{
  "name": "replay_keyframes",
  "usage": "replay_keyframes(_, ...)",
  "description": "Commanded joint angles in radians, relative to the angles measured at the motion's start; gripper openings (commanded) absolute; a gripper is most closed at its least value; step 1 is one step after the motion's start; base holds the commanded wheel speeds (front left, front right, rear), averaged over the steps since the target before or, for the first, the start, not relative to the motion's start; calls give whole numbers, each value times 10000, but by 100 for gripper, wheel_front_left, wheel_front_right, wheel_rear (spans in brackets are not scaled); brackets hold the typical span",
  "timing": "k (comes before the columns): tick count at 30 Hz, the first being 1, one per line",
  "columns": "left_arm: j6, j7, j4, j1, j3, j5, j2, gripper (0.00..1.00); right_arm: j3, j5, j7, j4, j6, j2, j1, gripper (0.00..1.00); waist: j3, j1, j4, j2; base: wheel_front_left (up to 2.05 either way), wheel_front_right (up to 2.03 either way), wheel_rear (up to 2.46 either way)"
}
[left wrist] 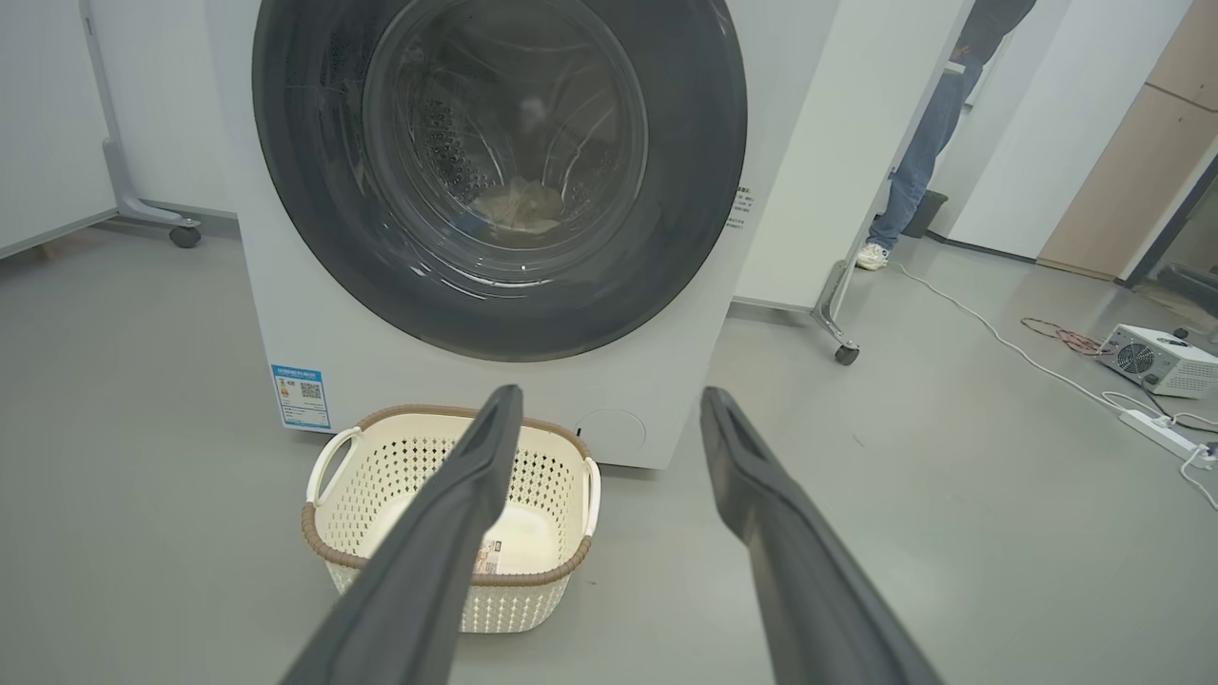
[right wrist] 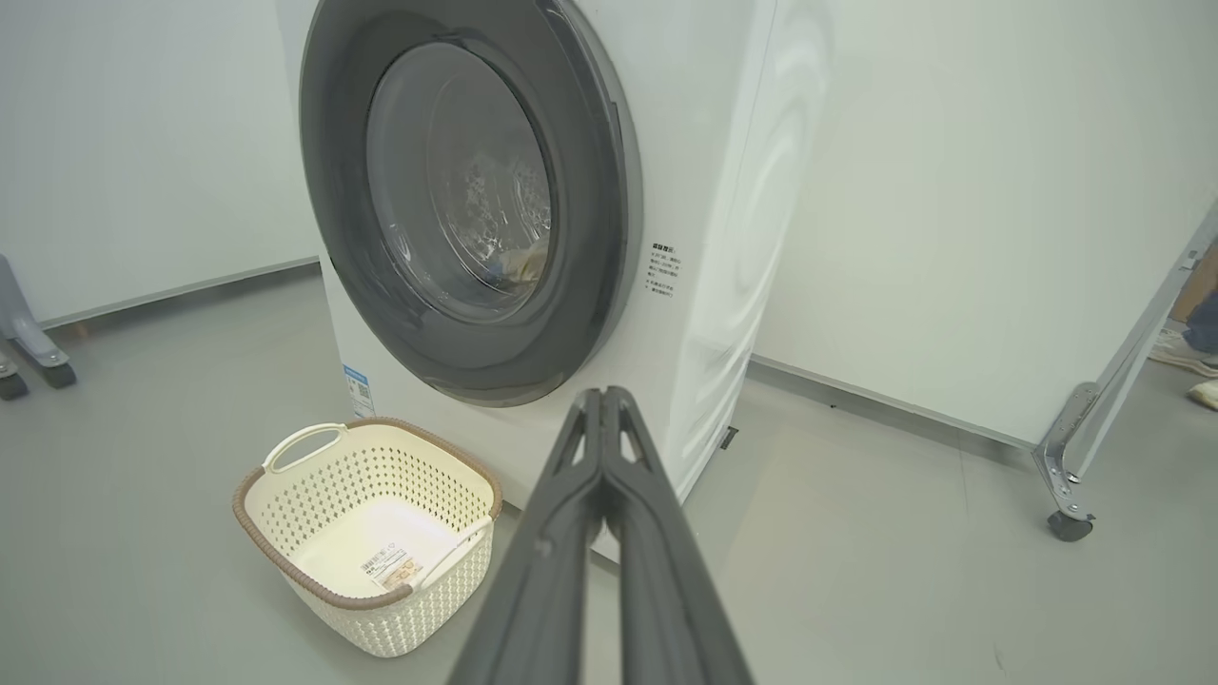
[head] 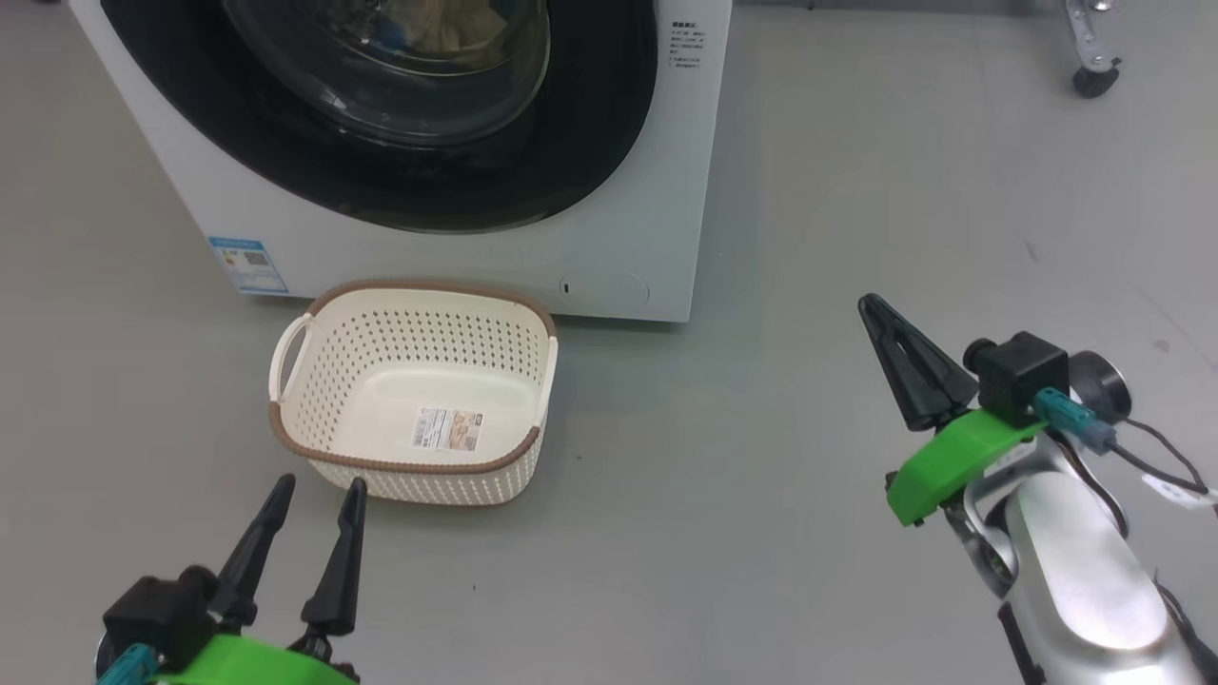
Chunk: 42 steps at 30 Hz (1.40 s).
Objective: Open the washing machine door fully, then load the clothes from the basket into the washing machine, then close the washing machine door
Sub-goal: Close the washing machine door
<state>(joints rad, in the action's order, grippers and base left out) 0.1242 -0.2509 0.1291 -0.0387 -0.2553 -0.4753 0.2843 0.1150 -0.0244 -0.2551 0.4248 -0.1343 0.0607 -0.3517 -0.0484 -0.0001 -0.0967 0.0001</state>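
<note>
The washing machine [head: 618, 190] stands on the grey floor [head: 761, 495], and the washing machine door [head: 609, 124] sits flush against its front, apparently shut. Just before the machine, the basket [head: 409, 328] rests on the floor with nothing but its paper label inside. It is set there, I judge, so that lifting laundry into the drum is a short reach. The clothes [left wrist: 519, 205] lie low in the drum, seen through the door glass. All three steps look done. The left gripper [head: 320, 485] hangs near the basket's front rim, not touching it, its jaws apart and holding nothing. The right gripper [head: 872, 312] is well off to the side, jaws pressed together and also holding nothing.
</note>
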Motion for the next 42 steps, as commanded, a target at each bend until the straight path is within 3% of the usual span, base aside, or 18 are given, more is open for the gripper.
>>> replay_keyframes(1, 65, -109, -285, -211, 488, 55, 173, 100, 92, 103, -66, -423, 36, -98, -78, 0, 128, 1, 94, -1, 0, 0, 0)
replay_keyframes(13, 65, -109, -140, 237, 995, 286, -103, 100, -1265, 1321, -66, -1656, 36, -103, 1642, 0, 582, 1, 372, -1, 0, 0, 0)
replay_keyframes(29, 65, -109, -274, 500, 1340, 531, -328, 100, -2252, 1698, -66, -2266, 36, -104, 2683, 0, 661, 1, 618, -1, 0, 0, 0)
replay_keyframes(30, 65, -109, -268, 511, 1348, 530, -350, 100, -2340, 1745, -66, -2312, 36, -104, 2722, 21, 662, 1, 624, -1, 0, 0, 0)
replay_keyframes(31, 65, -109, -249, 523, 1346, 525, -370, 100, -2396, 1764, -66, -2351, 36, -104, 2765, 81, 665, 1, 628, -1, 0, 0, 0)
replay_keyframes(32, 65, -109, -216, 532, 1338, 517, -384, 100, -2429, 1841, -66, -2341, 36, -104, 2815, 100, 666, 1, 632, -1, 0, 0, 0)
replay_keyframes(42, 65, -109, -127, 463, 1281, 580, -414, 100, -2478, 1835, -66, -2436, 36, -104, 2891, 100, 637, 1, 650, -1, 0, 0, 0)
